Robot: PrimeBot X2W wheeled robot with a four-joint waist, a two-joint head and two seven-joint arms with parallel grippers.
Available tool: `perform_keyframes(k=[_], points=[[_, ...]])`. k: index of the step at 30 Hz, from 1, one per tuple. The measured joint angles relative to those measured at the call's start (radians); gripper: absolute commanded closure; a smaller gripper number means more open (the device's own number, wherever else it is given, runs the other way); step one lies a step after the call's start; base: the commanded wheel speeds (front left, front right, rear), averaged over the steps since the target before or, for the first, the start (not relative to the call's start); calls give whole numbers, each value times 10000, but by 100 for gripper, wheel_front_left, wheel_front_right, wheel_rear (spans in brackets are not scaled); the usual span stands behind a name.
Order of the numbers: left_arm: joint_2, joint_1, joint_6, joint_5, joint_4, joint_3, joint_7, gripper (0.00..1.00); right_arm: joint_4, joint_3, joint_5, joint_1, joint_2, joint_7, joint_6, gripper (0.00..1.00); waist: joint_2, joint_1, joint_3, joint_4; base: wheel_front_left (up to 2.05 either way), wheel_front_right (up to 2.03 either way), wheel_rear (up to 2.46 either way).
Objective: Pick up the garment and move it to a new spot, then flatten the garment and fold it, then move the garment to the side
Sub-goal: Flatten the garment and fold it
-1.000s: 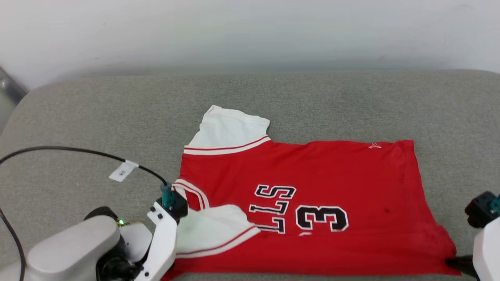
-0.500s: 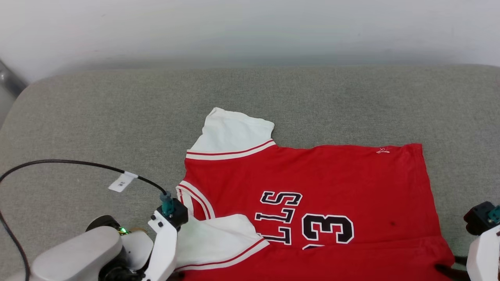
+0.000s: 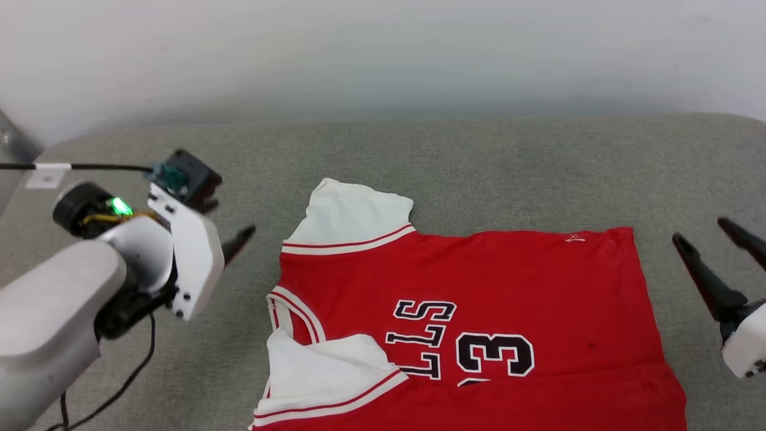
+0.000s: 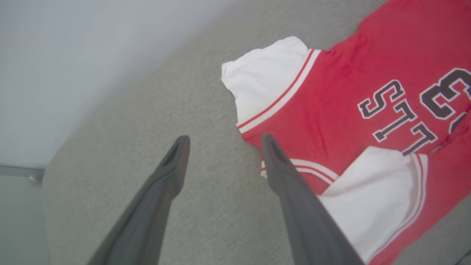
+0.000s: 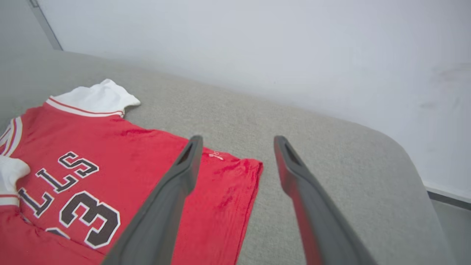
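On the grey cushion (image 3: 419, 149), red garment (image 3: 508, 281) lying spread, left end effector (image 4: 224, 139) and right end effector (image 5: 237, 139) both apart, empty

Both arms are clear of the garment (image 3: 479, 269) right now, one on each side of it. Left gripper (image 4: 224, 141) hovers off the collar end, pale forearm (image 3: 54, 311) behind it, fingers spread wide, holding nothing. Right gripper (image 3: 701, 232) hangs just past the hem end, fingers also wide apart and empty.
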Motion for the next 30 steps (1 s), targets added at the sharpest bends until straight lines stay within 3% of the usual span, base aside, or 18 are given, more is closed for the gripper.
perform_keyframes(k=[8,12,15,23,30], points=[[-826,-1189,570,1020,1296,493,-1287,0,-1264,-2614,-1914,867,2913,-1875,0,0,0,0,552,-427,0,0,0],[-1233,-2115,654,1227,2011,677,-1076,0,-2061,-3106,-2562,1402,4121,-2428,-2,0,0,0,1022,-669,0,0,0],[-1609,-2776,384,890,2514,744,-288,0,-2424,-3060,-2775,1662,4734,-2512,-2,0,0,0,1448,-866,0,0,0],[-2100,-4633,-364,374,3739,307,3037,0,-2899,-2497,-3072,1537,5300,-2715,-2,0,0,1,2726,-1416,0,0,0],[-2238,-5311,-587,-67,4220,-199,5425,0,-2702,-2123,-3099,993,5402,-2941,-2,0,0,1,3758,-1902,0,0,0]])
